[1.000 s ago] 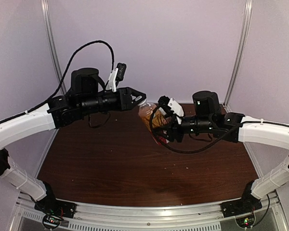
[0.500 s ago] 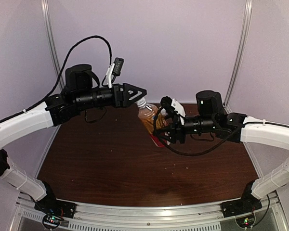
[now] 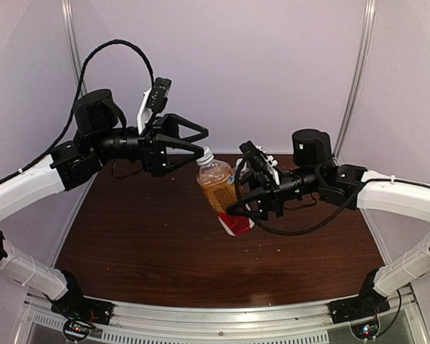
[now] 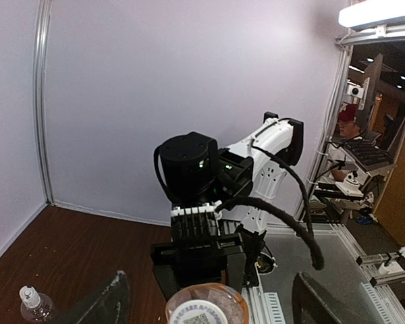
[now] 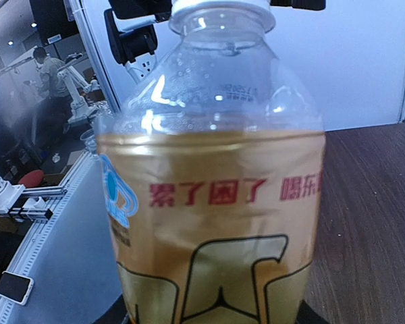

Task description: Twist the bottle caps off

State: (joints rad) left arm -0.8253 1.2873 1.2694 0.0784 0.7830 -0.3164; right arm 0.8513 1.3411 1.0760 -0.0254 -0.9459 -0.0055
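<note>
Top: right end effector [image 3: 240, 208] clamps amber bottle [image 3: 216, 185], tilted, off the desk [image 3: 143, 244]; cap [image 3: 207, 153] on, at the tips of the wide-open left end effector [image 3: 203, 142].
Left wrist: clear bottle [image 4: 35, 305], capped, upright on desk.
Right wrist: amber bottle fills frame.

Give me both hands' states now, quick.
Left hand: open, fingers either side of the bottle cap, not touching it.
Right hand: closed on the amber drink bottle.
</note>
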